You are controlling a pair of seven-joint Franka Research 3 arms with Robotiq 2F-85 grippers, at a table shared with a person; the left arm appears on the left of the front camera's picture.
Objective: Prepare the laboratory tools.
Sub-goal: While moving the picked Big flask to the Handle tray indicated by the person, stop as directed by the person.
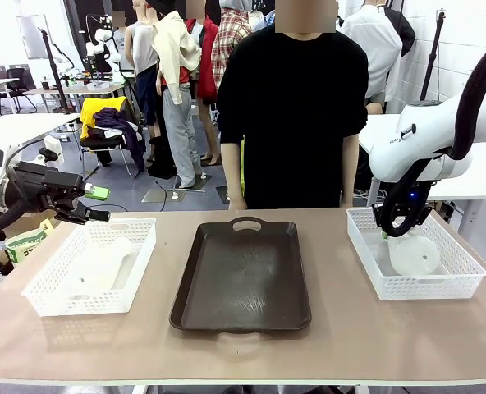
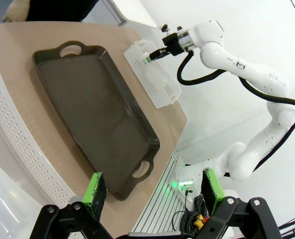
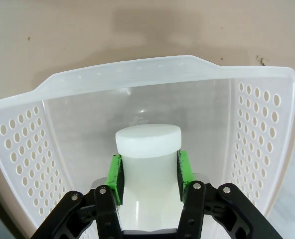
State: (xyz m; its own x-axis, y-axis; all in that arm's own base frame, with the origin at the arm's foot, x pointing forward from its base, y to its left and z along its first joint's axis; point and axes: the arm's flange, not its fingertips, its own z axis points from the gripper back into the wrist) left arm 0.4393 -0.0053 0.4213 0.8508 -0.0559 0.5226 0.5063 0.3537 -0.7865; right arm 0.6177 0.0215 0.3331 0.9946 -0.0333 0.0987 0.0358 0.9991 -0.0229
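Tan table (image 1: 350,328), dark tray (image 1: 241,275) centre frame. Right gripper (image 3: 148,169) clamped on flask (image 3: 148,142) neck inside basket (image 1: 465,275), right of frame. Left gripper (image 2: 153,191) wide open, empty, left of frame.

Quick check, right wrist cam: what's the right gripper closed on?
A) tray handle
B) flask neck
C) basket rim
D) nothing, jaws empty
B: the right gripper has its green pads pressed on both sides of the flask neck, inside the white basket.
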